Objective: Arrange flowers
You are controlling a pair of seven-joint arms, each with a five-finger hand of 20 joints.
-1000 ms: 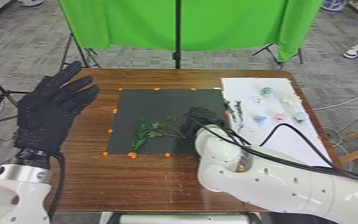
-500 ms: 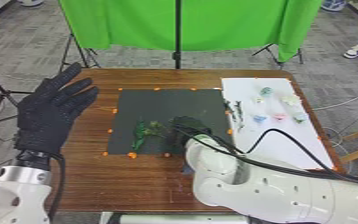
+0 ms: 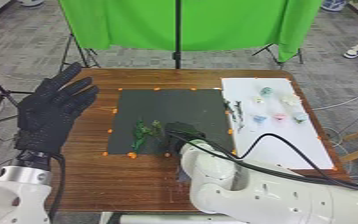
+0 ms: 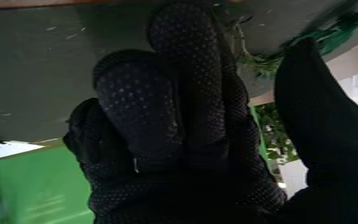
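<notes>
1. On the brown wooden table (image 3: 87,185), we see a dark rectangular mat (image 3: 162,107) left of a white rectangular sheet (image 3: 246,87).
2. On the mat, we find a green leafy stem (image 3: 140,136) left of a thin green sprig (image 3: 157,129).
3. On the sheet, we spot small pastel flower heads (image 3: 279,117) right of slender dark stems (image 3: 238,114).
4. Behind the table, we have a green fabric backdrop (image 3: 140,25).
</notes>
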